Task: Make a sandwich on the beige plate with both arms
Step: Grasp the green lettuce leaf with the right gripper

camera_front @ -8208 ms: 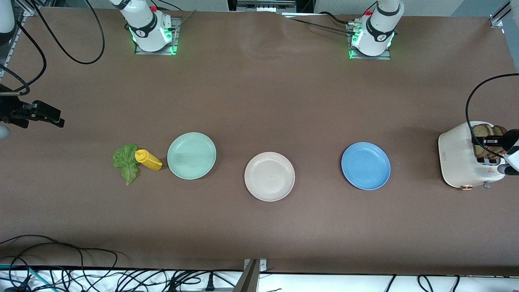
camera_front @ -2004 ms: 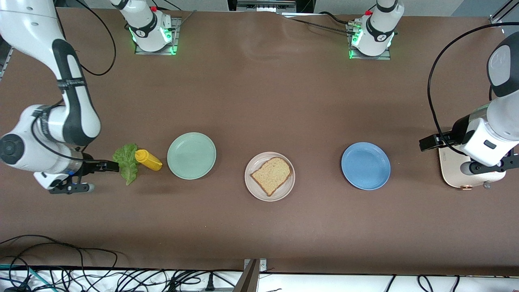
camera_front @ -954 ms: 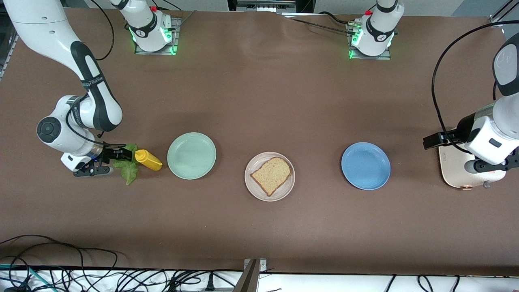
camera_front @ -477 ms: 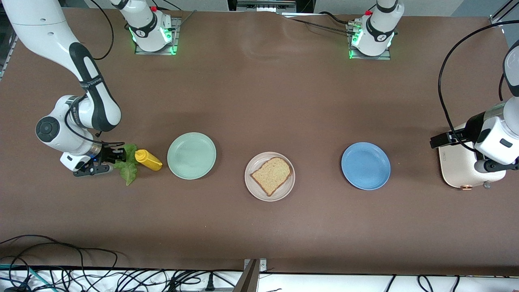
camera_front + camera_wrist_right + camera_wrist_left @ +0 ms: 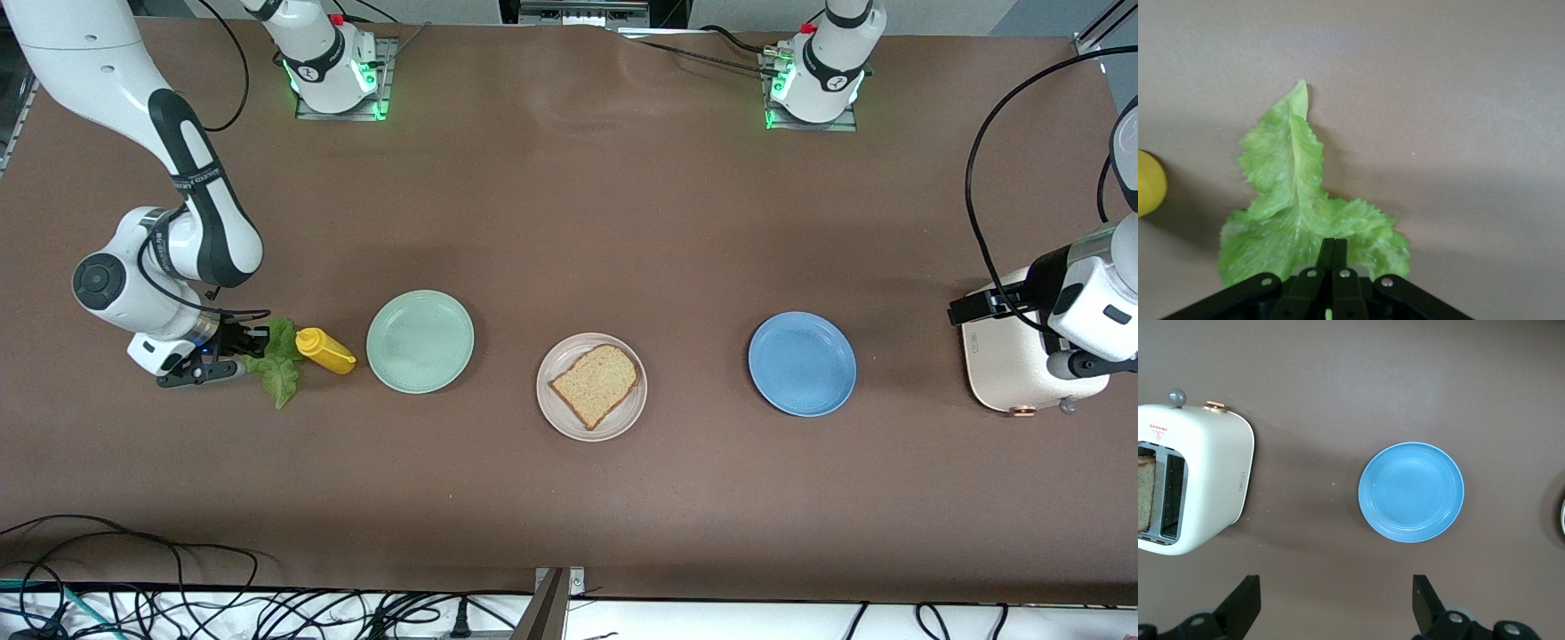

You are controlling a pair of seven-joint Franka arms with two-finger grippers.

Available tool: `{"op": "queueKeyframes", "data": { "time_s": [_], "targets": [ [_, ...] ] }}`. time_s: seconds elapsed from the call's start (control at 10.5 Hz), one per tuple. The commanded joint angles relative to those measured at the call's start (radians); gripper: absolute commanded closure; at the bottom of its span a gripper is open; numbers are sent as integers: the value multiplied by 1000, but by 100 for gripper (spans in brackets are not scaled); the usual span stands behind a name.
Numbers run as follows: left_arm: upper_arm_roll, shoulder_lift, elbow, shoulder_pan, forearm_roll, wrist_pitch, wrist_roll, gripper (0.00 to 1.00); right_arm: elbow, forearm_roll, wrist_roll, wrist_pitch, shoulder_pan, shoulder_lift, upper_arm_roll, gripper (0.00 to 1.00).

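Observation:
One slice of speckled brown bread (image 5: 596, 384) lies on the beige plate (image 5: 556, 360) at mid-table. A second slice (image 5: 1145, 493) stands in the white toaster (image 5: 1005, 364) (image 5: 1205, 487). The ruffled lettuce leaf (image 5: 277, 364) (image 5: 1298, 200) lies on the table at the right arm's end. My right gripper (image 5: 255, 341) (image 5: 1335, 248) is low at the leaf's edge, shut on the lettuce. My left gripper (image 5: 971, 308) (image 5: 1335, 587) hangs open and holds nothing, over the table beside the toaster, on the side toward the blue plate.
A yellow squeeze bottle (image 5: 327, 351) (image 5: 1148, 183) lies right beside the lettuce, with the mint-green plate (image 5: 420, 341) just past it toward mid-table. The blue plate (image 5: 802, 363) (image 5: 1411, 492) sits between the beige plate and the toaster. Cables run along the table's near edge.
Over the last second my right gripper closed on the lettuce's edge and shifted slightly away from the bottle. My left arm drifted a little farther toward its end of the table.

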Motion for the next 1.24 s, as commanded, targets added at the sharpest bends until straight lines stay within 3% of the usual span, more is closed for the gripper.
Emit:
{"op": "queueKeyframes", "data": {
  "time_s": [0.0,0.19,0.29,0.57,1.15],
  "targets": [
    [-8,-34,-36,4,30,-3,17,0,-11,16,-28,-65,-6,-64,3,100],
    [-10,-32,-36,4,30,-3,17,0,-1,19,-33,-71,-6,-55,5,95],
    [-10,-32,-36,4,30,-3,17,0,17,36,-34,-56,-4,-24,5,1],
    [-8,-32,-36,4,30,-3,17,0,98,59,-99,-28,-3,37,5,0],
    [-8,-32,-36,9,30,-3,17,0,112,90,-113,81,-3,114,22,0]
  ]
}}
